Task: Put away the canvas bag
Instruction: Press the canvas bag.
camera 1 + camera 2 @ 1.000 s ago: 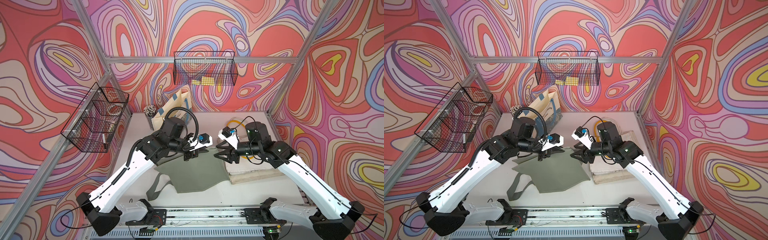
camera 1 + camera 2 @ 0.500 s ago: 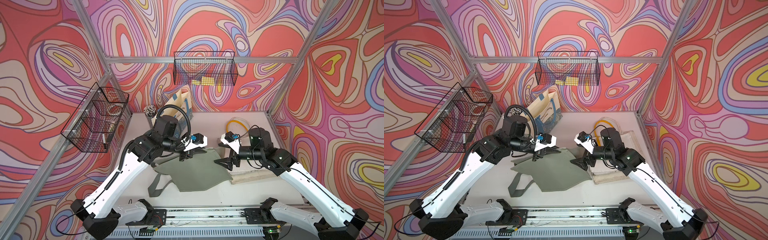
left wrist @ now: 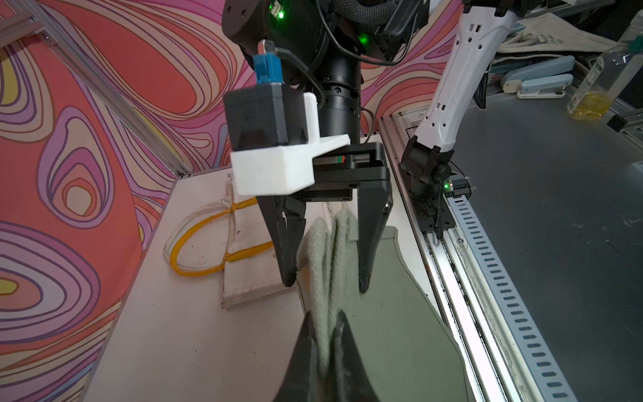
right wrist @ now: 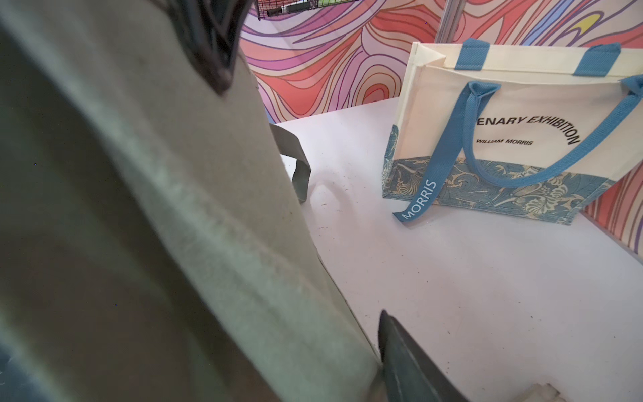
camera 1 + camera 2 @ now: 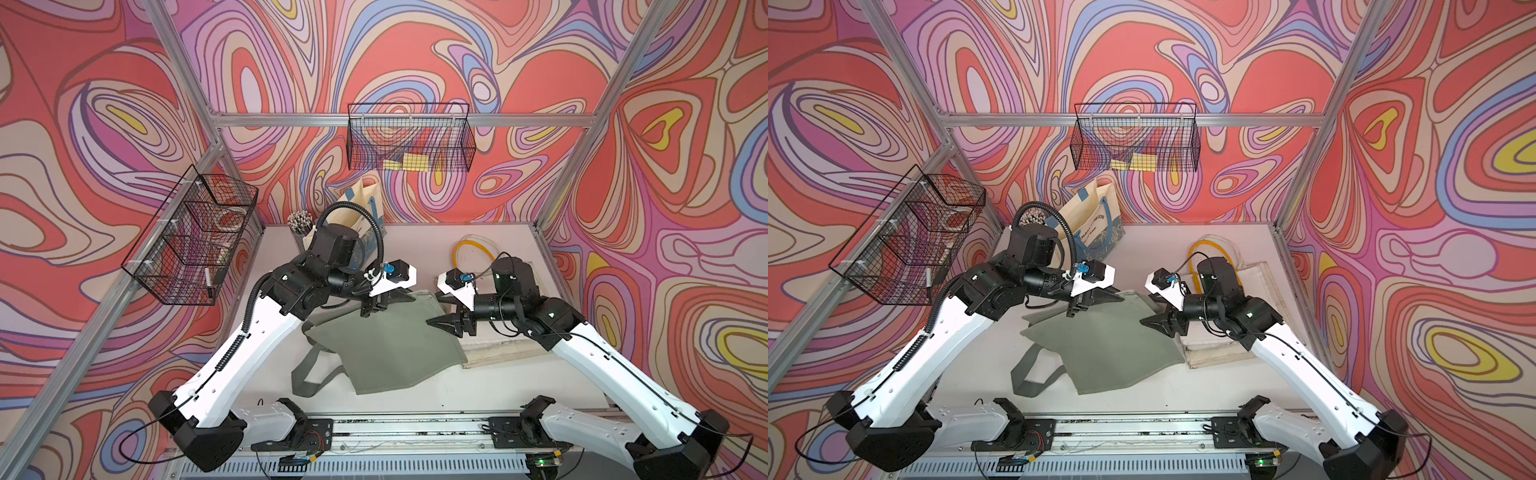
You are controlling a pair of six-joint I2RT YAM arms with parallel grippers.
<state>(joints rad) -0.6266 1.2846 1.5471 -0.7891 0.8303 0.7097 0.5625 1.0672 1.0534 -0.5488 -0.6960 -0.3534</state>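
Observation:
The grey-green canvas bag (image 5: pixel 386 349) hangs from my left gripper over the white table in both top views (image 5: pixel 1108 349), with its strap trailing toward the front left. My left gripper (image 5: pixel 374 309) is shut on the bag's raised back edge; in the left wrist view its jaws pinch a fold of the cloth (image 3: pixel 325 334). My right gripper (image 5: pixel 446 324) is at the bag's right end. In the left wrist view the right gripper (image 3: pixel 326 287) stands open, its fingers on either side of the bunched fold. The cloth (image 4: pixel 139 209) fills most of the right wrist view.
A cream tote with blue handles (image 5: pixel 361 199) stands at the back left beside a cup of pencils (image 5: pixel 299 220). A flat cream bag with yellow handles (image 5: pixel 507 353) lies under the right arm. Wire baskets hang on the back wall (image 5: pixel 409 141) and on the left wall (image 5: pixel 191 241).
My left gripper has lifted the bag's edge slightly. The right gripper has come down lower at the bag's right end, its jaws now straddling the fold.

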